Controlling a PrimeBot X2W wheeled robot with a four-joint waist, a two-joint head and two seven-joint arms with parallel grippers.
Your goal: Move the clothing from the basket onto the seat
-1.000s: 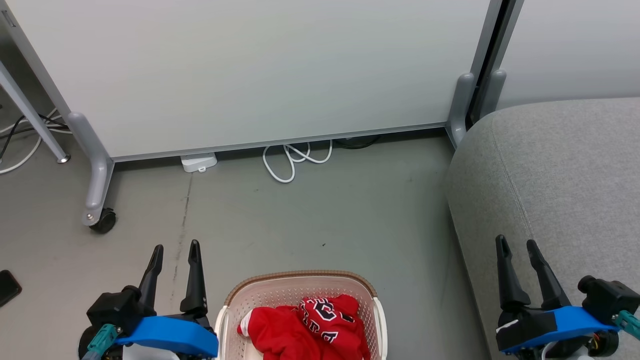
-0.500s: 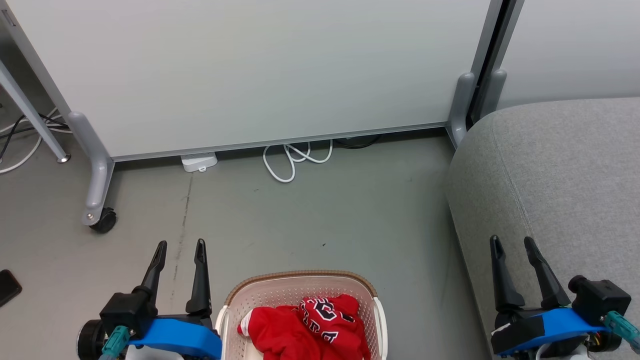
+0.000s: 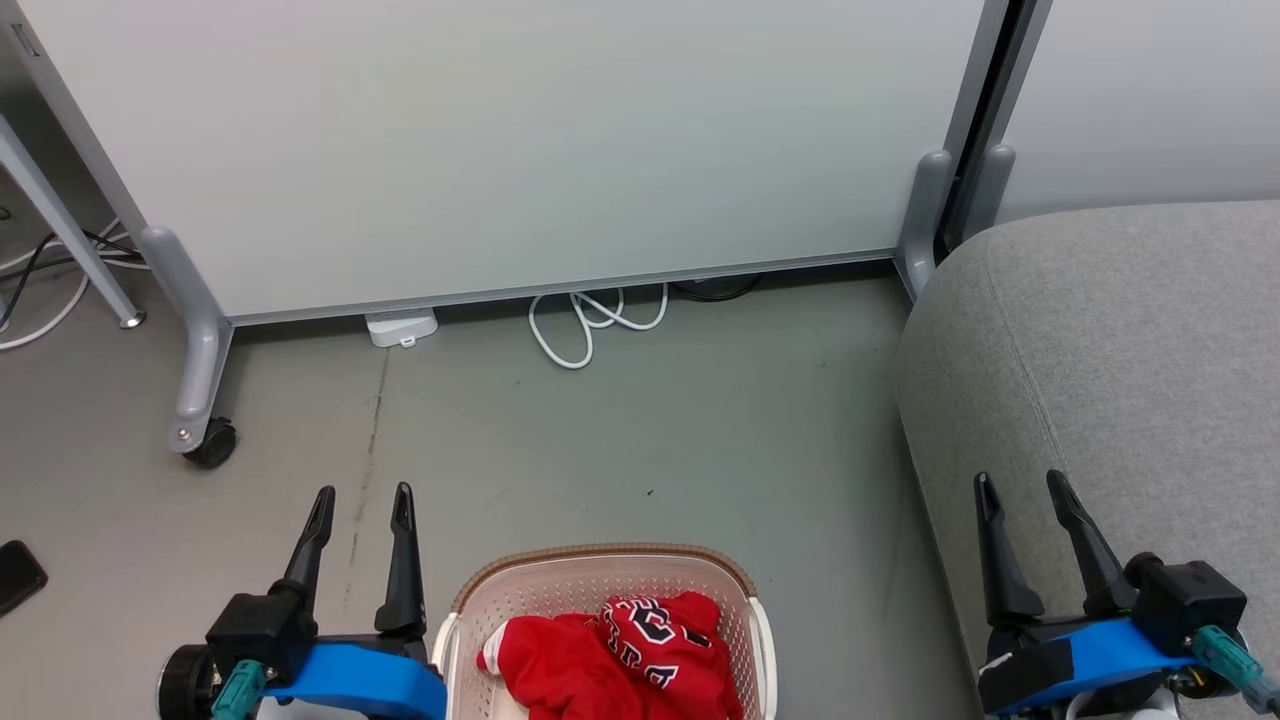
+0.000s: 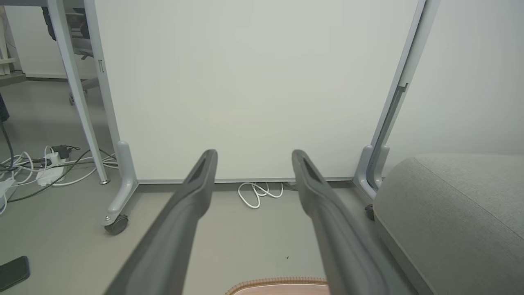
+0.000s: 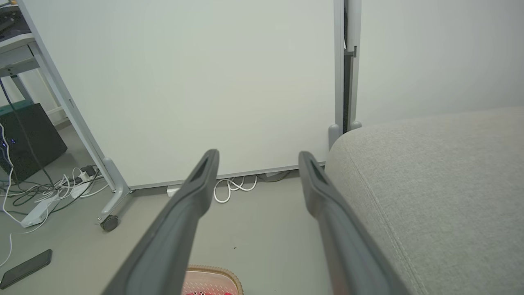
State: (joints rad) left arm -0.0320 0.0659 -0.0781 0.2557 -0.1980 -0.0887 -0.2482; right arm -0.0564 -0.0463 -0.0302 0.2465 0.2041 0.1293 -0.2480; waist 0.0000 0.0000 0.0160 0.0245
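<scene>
Fingers of the left gripper (image 3: pixel 363 492) are standing spread apart with nothing between them, hovering over the grey floor (image 3: pixel 640 440) just left of the basket (image 3: pixel 600 553). Red clothing (image 3: pixel 610 655) is lying bunched inside that basket, lettering facing up. Further right, the right gripper (image 3: pixel 1019 480) is hanging equally wide and empty over the left edge of the seat (image 3: pixel 1120 340), apart from the basket.
</scene>
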